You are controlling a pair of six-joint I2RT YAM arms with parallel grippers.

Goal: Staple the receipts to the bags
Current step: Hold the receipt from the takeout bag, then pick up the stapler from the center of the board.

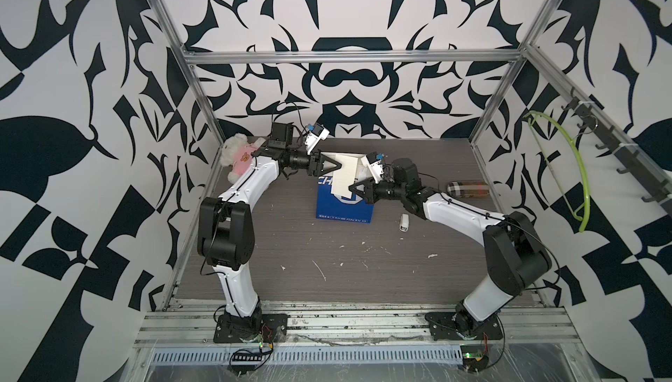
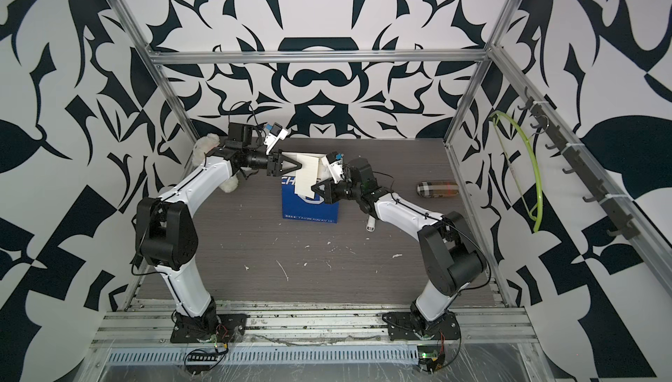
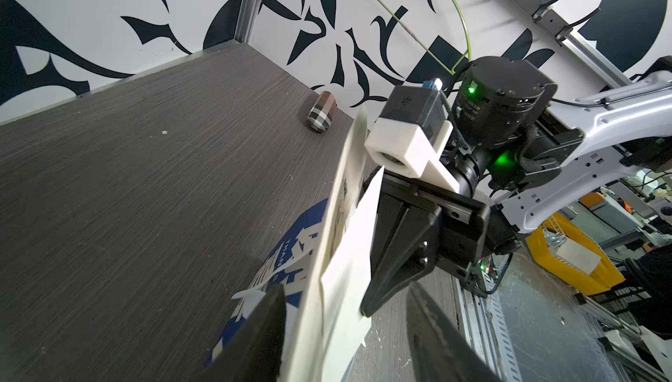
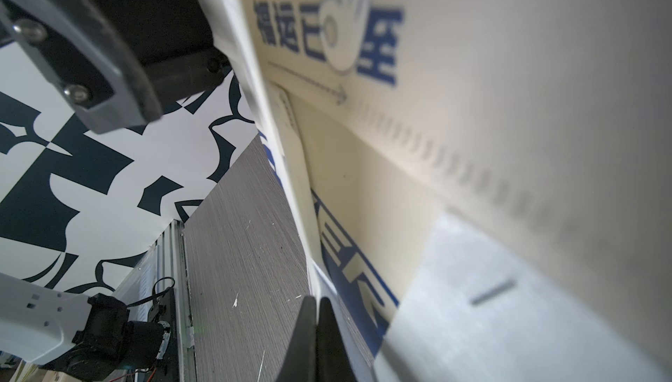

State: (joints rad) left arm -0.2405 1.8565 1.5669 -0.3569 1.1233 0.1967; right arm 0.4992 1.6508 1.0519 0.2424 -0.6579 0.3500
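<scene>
Here's the bag [image 1: 327,209], standing upright on the table [image 1: 291,253], blue below and white on top, with both arms working up at the white band. The left gripper [image 1: 338,168] comes in at one end of the bag's top. In its wrist view its fingers [image 3: 262,333] stand partway apart, one on each side of the bag's top edge, and the receipt [image 1: 345,180] hangs in that gap too. Table shows between the paper and the finger on the receipt's side (so no squeeze there, nothing held). Across from it, the right gripper [image 1: 352,189] has its fingers [image 4: 309,333] pressed tight together. Its tip is right on the receipt's lower corner, pinching the paper, though I cannot tell whether the bag's wall is caught in that pinch as well. The receipt runs down the face of the bag from between the left fingers to the right fingertips, over the white band and the top of the blue lettering. The small white stapler [image 1: 403,223] lies on the table well clear of both sets of fingers, down beside the right arm. A plaid pouch [image 1: 467,189] sits farther out behind the right gripper, and a teddy bear [image 1: 240,156] in pink sits behind the left one.
</scene>
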